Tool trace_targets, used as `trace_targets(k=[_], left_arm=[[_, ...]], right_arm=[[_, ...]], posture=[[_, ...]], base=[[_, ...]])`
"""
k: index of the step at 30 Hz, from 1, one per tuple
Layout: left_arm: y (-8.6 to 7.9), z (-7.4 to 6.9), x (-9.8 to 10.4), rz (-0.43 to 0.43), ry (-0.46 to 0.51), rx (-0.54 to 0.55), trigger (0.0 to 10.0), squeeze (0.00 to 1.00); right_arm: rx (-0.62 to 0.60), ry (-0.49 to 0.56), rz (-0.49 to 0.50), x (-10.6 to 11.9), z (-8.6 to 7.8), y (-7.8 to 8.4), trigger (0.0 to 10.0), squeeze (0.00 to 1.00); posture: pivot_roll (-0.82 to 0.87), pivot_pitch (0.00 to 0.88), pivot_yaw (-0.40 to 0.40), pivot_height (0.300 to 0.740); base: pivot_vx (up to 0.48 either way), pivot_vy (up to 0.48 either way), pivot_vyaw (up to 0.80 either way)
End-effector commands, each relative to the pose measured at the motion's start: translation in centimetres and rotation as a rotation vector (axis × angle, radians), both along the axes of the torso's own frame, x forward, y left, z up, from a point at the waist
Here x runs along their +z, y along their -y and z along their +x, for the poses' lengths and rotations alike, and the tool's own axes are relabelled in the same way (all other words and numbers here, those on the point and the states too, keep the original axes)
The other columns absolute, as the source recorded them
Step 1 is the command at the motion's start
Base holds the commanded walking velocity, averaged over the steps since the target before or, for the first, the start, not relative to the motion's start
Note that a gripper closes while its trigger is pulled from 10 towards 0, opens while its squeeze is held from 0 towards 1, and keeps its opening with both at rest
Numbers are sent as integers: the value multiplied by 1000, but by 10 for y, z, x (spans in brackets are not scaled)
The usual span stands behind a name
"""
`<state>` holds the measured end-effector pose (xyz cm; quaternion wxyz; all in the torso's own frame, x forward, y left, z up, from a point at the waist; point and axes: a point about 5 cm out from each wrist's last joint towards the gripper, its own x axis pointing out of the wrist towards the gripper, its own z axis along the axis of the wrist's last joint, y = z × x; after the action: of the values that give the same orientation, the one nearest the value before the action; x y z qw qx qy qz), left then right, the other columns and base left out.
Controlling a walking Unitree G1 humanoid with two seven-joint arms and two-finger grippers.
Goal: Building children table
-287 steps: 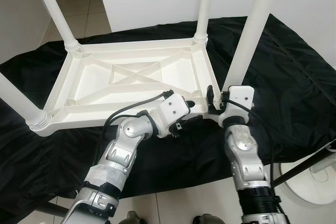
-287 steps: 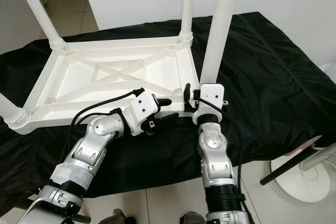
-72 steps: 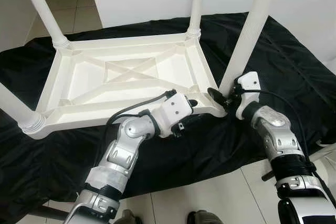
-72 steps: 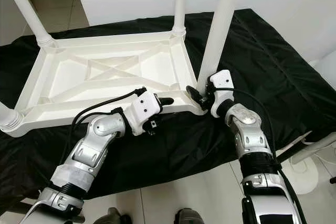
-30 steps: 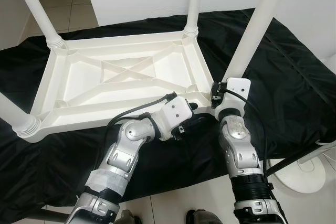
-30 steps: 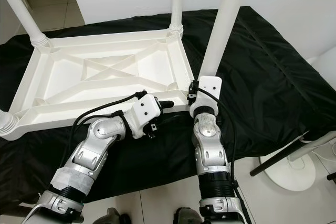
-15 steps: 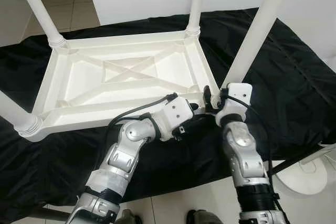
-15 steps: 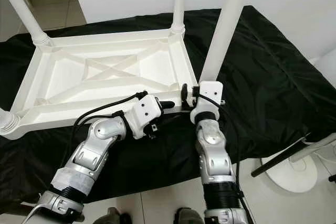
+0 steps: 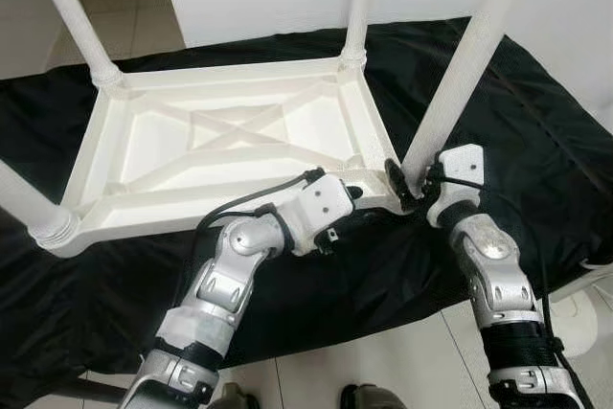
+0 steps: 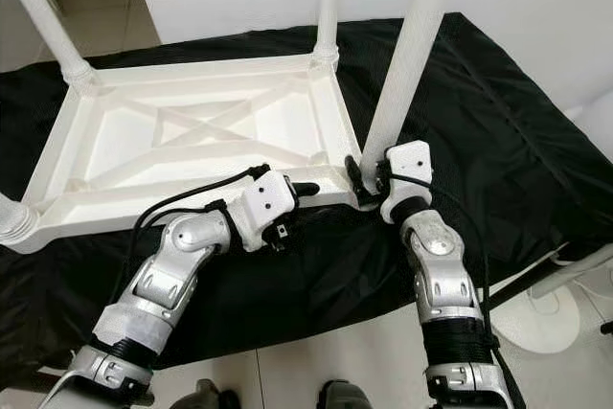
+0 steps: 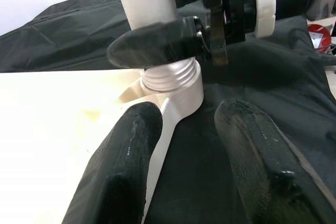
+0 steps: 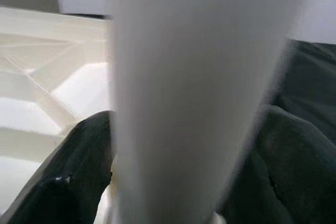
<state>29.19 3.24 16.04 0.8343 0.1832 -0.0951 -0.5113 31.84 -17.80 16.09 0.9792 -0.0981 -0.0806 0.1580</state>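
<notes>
Our white children's table [image 9: 225,146] lies upside down on a black cloth [image 9: 536,160] draped over the bench, legs pointing up. The leg [image 9: 458,83] at its 4 o'clock corner stands screwed into a ribbed collar. Our right claw [image 9: 410,186] pinches that leg just above the collar, a finger [image 12: 68,182] on each side. Our left claw [image 9: 351,200], at the table's 5 o'clock edge, is spread, its fingers [image 11: 131,156] straddling the white rim beside the collar. Pale floor tiles [image 9: 374,361] show at 6 o'clock.

Silver jointed arms, white wrist housings, black cables, each gripper with matte black fingers [image 11: 126,171].
</notes>
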Motion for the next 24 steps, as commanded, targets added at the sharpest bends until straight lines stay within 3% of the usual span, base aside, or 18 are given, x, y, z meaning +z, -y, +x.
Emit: trace_targets(k=[1,3,4,6,7,18,19,24], left_arm=[[-2,6,1,-20,32,108,10000,0],[-2,6,1,-19,34,108,10000,0],[-2,5,1,-16,37,107,10000,0],[-2,5,1,-14,38,107,10000,0],[-2,4,1,-13,38,108,10000,0],[-4,2,-1,-10,34,113,10000,0],[-4,2,-1,-10,34,113,10000,0],[-4,3,0,-7,37,112,10000,0]], right_arm=[[80,-12,-30,-2,3,-6,10000,0],[90,-13,-36,-2,4,-6,10000,0],[172,-38,-49,-4,6,-10,3765,0],[207,-48,-54,-4,6,-12,3765,0],[219,-59,-61,-7,7,-11,0,0],[237,-84,-72,-14,10,-2,0,0],[237,-83,-75,-14,9,-3,10000,0],[198,-63,-51,-11,7,-8,10000,0]], posture=[[-135,67,47,740],[-135,67,47,740],[-128,66,45,740],[-128,66,45,740],[-120,66,41,740],[-110,70,38,740],[-110,70,41,740],[-113,71,47,740]], base=[[0,0,0],[0,0,0],[0,0,0],[0,0,0],[0,0,0],[0,0,0],[0,0,0],[0,0,0]])
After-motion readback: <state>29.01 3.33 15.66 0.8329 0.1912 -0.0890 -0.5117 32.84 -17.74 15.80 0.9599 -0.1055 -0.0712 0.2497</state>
